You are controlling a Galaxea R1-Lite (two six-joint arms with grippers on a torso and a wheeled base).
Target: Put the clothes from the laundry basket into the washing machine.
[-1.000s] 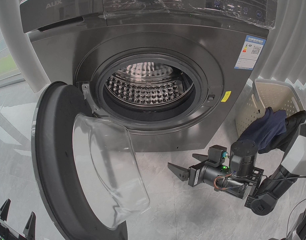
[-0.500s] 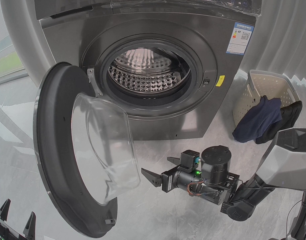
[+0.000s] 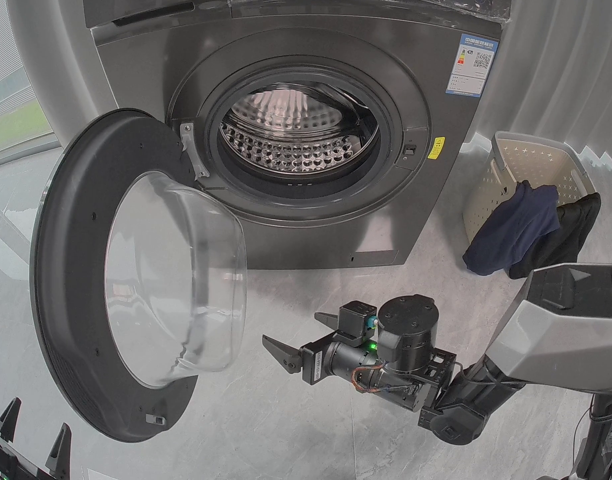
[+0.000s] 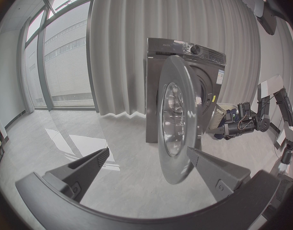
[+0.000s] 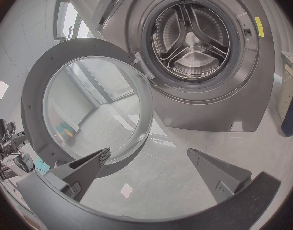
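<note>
Dark grey claws on a black-and-silver arm.

The right arm (image 3: 552, 328) wears an angular silver-grey shell over a black lower link and a round black joint. Ahead of that sit a fat black cylinder housing (image 3: 406, 331), a perforated black bracket, a small camera block with a bluish lens, a green light and a loop of orange-brown wires. The right claw (image 3: 292, 328) is dark grey. Its two fingers (image 5: 85, 170) are tapering wedges with fine-ribbed pads at the tips and one round screw near each root, mounted on a curved dark grey bar. The left claw (image 4: 146, 154) is of the same make, with the same wedges, ribbed tips, screws and bar.
</note>
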